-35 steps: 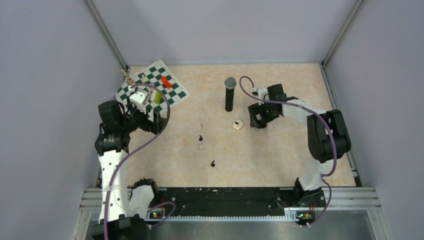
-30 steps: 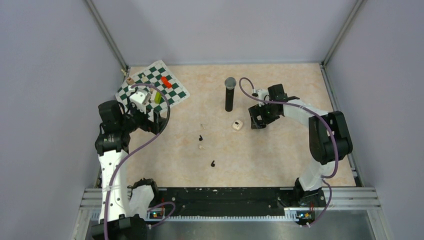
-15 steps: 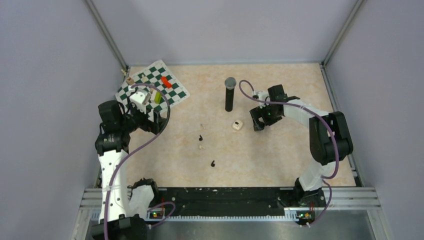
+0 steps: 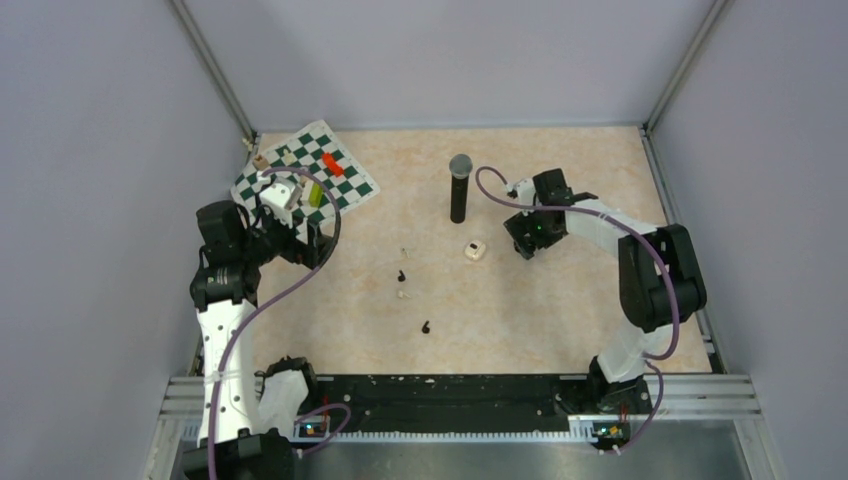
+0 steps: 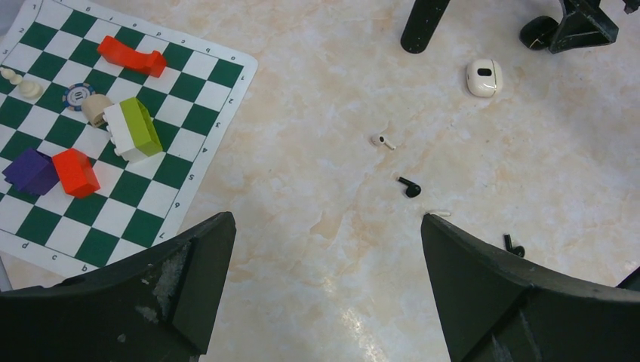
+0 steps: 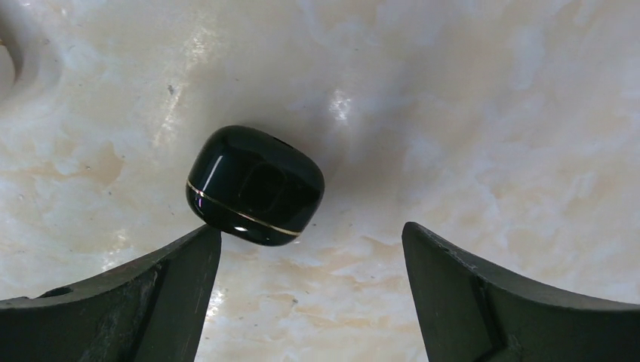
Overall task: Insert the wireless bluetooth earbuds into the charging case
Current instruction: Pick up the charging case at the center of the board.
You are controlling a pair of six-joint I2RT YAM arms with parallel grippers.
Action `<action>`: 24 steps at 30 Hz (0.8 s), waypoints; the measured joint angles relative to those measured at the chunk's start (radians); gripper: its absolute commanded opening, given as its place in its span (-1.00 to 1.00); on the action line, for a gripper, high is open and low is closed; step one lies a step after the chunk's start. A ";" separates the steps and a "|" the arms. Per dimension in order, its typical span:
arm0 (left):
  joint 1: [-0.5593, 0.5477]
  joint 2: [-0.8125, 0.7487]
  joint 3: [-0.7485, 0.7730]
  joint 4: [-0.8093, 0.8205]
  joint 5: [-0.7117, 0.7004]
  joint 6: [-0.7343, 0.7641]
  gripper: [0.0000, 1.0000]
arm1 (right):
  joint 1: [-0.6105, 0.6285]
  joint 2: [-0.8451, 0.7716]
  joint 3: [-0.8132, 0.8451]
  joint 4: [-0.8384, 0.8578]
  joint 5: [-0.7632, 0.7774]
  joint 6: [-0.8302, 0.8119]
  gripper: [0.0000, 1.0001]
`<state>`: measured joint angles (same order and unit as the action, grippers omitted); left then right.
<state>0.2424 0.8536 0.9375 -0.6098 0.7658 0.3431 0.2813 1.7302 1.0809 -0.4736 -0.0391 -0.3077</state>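
- right gripper (image 6: 309,294): jaws wide apart, nothing clamped, low over the table (image 6: 468,113)
- black charging case (image 6: 255,185): lid closed, flat on the table just ahead of the right fingertips. It sits close to the finger on the left of the wrist view (can't tell if they touch).
- white charging case (image 5: 484,77): on the table near the microphone (image 5: 423,23) and just beside the right gripper; lid state unclear
- all four buds lie loose on the table, none in a case: white earbud (image 5: 383,140), black earbud (image 5: 410,186), second white earbud (image 5: 438,214), second black earbud (image 5: 514,246)
- they form a rough line mid-table, apart from both cases
- left gripper (image 5: 324,286): jaws fully spread, empty, raised beside the chessboard (image 5: 113,226)
- chessboard carries coloured blocks and a few small pieces
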 measured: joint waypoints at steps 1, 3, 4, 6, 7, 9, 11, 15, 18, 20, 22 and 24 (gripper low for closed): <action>0.000 0.000 0.000 0.000 0.001 0.000 0.98 | 0.000 -0.005 0.000 -0.002 0.016 -0.008 0.80; 0.000 0.000 0.000 0.000 0.001 0.000 0.97 | 0.000 -0.022 0.000 -0.005 0.043 -0.024 0.80; 0.000 0.000 0.000 0.000 0.002 0.000 0.97 | 0.000 -0.035 0.000 -0.006 0.057 -0.032 0.80; 0.000 0.000 0.000 0.000 0.003 0.000 0.97 | 0.000 -0.057 0.000 -0.005 0.078 -0.043 0.81; 0.000 0.000 0.000 0.000 0.004 0.000 0.97 | 0.000 -0.066 0.000 -0.005 0.089 -0.049 0.81; 0.000 0.000 0.000 0.000 0.005 0.000 0.98 | 0.000 -0.078 0.000 0.001 0.117 -0.057 0.81; 0.000 0.000 0.000 0.000 0.005 0.000 0.97 | 0.000 -0.079 -0.001 0.010 0.142 -0.061 0.81; 0.000 0.000 0.000 0.000 0.005 0.000 0.97 | 0.000 -0.079 -0.003 0.017 0.152 -0.064 0.81; 0.000 0.000 0.000 0.000 0.005 0.000 0.97 | 0.000 -0.086 -0.003 0.013 0.092 -0.038 0.81; 0.000 0.000 0.000 0.000 0.005 0.000 0.98 | 0.000 -0.096 -0.003 0.008 0.044 -0.016 0.81; 0.000 0.000 0.000 0.000 0.005 0.000 0.97 | 0.000 -0.104 -0.003 0.010 0.001 0.015 0.81; 0.000 0.000 0.000 0.000 0.005 0.000 0.97 | 0.000 -0.105 -0.003 0.015 -0.023 0.043 0.81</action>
<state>0.2424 0.8532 0.9375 -0.6102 0.7704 0.3431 0.2817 1.6253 1.0779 -0.4587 -0.0616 -0.2646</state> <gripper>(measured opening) 0.986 0.906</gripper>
